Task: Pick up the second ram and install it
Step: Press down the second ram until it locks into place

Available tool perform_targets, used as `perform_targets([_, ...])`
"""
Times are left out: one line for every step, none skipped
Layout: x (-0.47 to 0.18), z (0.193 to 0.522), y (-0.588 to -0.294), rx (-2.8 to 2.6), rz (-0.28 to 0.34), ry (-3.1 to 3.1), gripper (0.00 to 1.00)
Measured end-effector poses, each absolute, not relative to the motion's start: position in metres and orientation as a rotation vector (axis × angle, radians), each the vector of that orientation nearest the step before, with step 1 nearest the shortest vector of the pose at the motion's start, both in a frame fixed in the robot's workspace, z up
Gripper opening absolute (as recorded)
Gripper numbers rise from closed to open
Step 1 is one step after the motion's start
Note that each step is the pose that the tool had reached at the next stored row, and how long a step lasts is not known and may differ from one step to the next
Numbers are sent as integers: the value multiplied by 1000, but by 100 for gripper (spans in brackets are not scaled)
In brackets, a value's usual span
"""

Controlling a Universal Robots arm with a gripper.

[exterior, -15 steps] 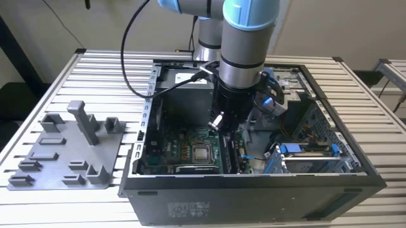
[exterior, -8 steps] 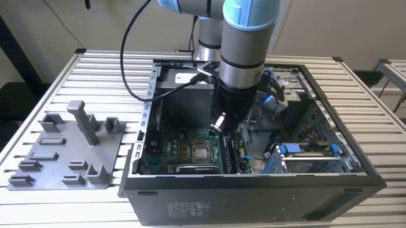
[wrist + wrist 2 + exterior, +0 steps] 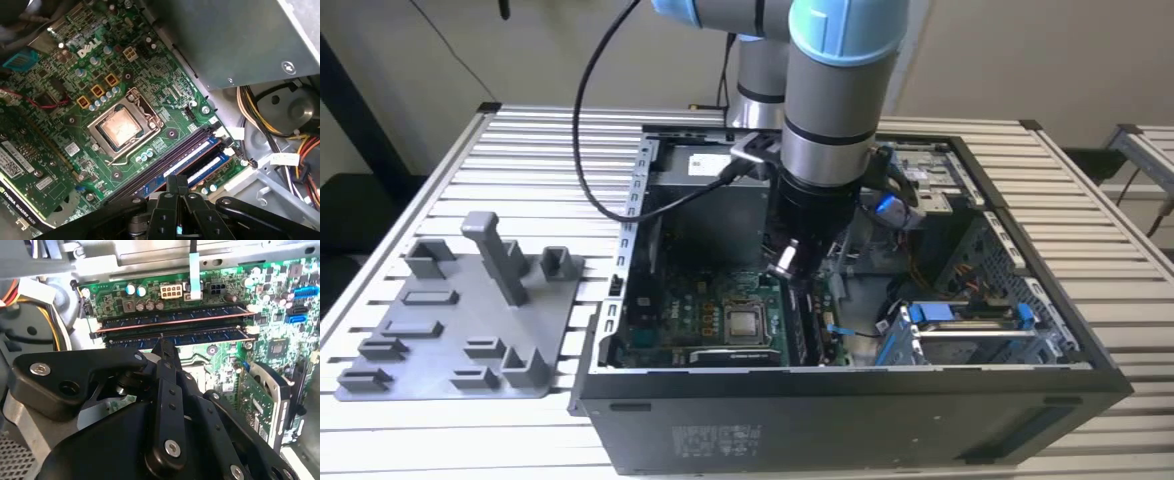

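Note:
The second ram (image 3: 200, 335), a long dark stick with black chips, stands on edge in a motherboard slot. It sits beside another stick (image 3: 175, 317) in the neighbouring slot. My gripper (image 3: 163, 344) is shut, with its fingertips on the top edge of the second ram near its middle. In the first wrist view the gripper (image 3: 176, 180) hangs over the memory slots (image 3: 192, 160), its two fingers pressed together. In the exterior view the arm reaches down into the open computer case, with the gripper (image 3: 785, 268) low over the green board.
A filled processor socket (image 3: 120, 127) lies next to the slots, and a graphics card (image 3: 30, 190) sits beyond it. Cable bundles (image 3: 280, 145) and a drive cage with blue latches (image 3: 961, 312) crowd the case (image 3: 854, 385). A grey plastic tray (image 3: 454, 330) with an upright post lies at the exterior view's left.

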State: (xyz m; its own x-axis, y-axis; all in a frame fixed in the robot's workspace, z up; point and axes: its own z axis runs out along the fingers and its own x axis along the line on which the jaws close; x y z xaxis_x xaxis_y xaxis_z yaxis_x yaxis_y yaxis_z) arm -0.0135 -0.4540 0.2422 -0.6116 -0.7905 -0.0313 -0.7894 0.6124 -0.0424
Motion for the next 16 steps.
perform_targets([-13, 242, -454, -1380, -37, 2770, 11])
perform_targets([-13, 242, -454, -1399, -37, 2760, 11])
perform_targets([-14, 242, -454, -1418, -36, 2750, 11])
perform_targets([-14, 242, -454, -1437, -36, 2740, 11])
perform_targets([-14, 242, -454, -1458, -35, 2729, 11])
perform_targets([-14, 242, -454, -1479, -35, 2717, 11])
perform_targets([-14, 242, -454, -1502, -34, 2704, 11])
perform_targets([-14, 242, -454, -1523, -33, 2692, 11])
perform_targets([-14, 242, -454, -1545, -33, 2680, 11])
perform_targets([-14, 242, -454, -1565, -32, 2668, 11])
perform_targets([-14, 242, -454, -1584, -32, 2656, 11])
perform_targets([-14, 242, -454, -1600, -31, 2647, 11])
perform_targets([-15, 242, -454, -1615, -31, 2637, 11])
perform_targets([-15, 242, -454, -1629, -30, 2628, 11])
perform_targets([-15, 242, -454, -1644, -30, 2619, 11])
perform_targets([-15, 242, -454, -1658, -29, 2610, 11])
